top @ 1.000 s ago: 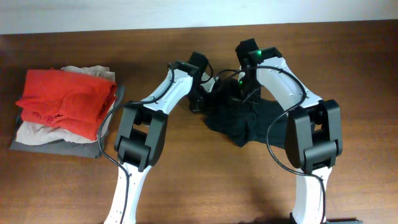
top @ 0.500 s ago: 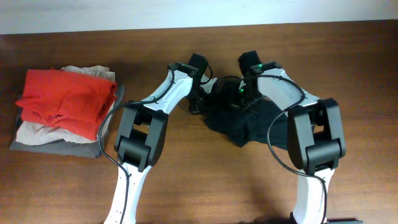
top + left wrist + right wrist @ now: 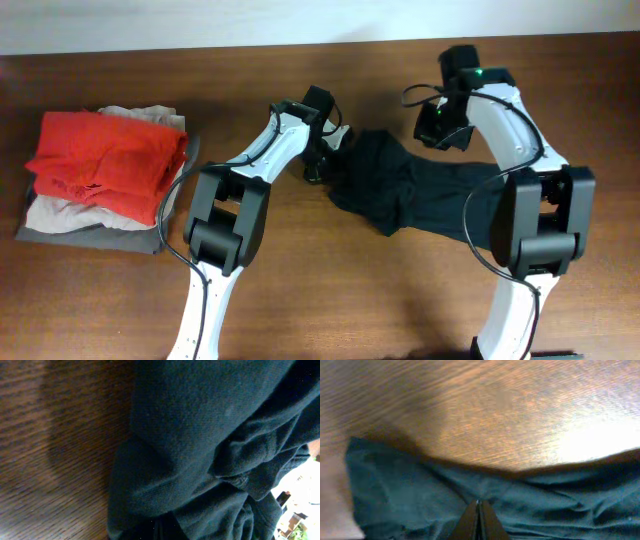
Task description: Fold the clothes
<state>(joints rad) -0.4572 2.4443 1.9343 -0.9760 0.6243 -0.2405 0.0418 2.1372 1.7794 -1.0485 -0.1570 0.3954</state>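
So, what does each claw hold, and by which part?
The right claw is shut and empty above the black garment at its far edge. The left claw is shut against its left edge; a grip there cannot be told.

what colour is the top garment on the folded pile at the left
The top garment is red, clearest in the overhead view.

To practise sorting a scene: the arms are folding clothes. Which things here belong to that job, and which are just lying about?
Job: black garment; left gripper; right gripper, both shut, the right one above it.
Lying about: red folded garment; beige and grey folded garments under it.
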